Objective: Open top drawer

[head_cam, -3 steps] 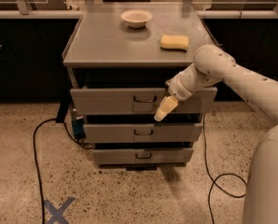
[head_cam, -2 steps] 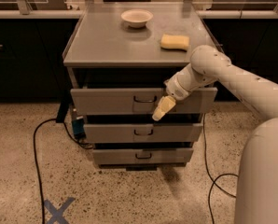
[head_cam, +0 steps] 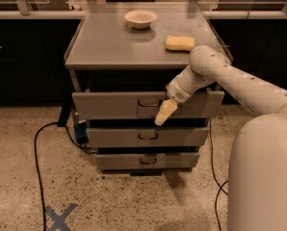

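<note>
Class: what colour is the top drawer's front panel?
Plain grey top drawer front, camera view; the gripper is in front of it, beside its handle.

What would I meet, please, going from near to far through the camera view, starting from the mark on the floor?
blue cross on the floor → hand, in front of the top drawer → yellow sponge → white bowl
</note>
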{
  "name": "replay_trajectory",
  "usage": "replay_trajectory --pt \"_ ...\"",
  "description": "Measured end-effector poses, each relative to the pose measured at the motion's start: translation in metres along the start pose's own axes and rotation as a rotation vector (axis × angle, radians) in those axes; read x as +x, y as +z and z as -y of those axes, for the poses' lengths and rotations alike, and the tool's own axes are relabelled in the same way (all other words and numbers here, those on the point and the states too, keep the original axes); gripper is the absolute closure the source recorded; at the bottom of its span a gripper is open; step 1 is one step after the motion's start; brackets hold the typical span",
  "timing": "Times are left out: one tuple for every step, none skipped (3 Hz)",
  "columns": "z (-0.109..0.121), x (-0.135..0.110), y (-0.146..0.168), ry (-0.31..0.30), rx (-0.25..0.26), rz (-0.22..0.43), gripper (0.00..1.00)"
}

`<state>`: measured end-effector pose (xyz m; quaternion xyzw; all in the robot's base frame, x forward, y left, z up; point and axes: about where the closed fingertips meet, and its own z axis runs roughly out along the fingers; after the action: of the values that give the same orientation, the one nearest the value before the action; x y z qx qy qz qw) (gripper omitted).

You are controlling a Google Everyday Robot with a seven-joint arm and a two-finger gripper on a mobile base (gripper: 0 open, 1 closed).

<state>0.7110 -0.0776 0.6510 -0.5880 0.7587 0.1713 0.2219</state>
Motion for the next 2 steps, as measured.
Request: replay_trajectory --pt "-0.0477 -0.0016 -0.0034 -0.02 -0.039 -0.002 0.0" --pt "-0.0477 -0.0016 -0.0033 -0.02 -0.04 -0.002 0.0"
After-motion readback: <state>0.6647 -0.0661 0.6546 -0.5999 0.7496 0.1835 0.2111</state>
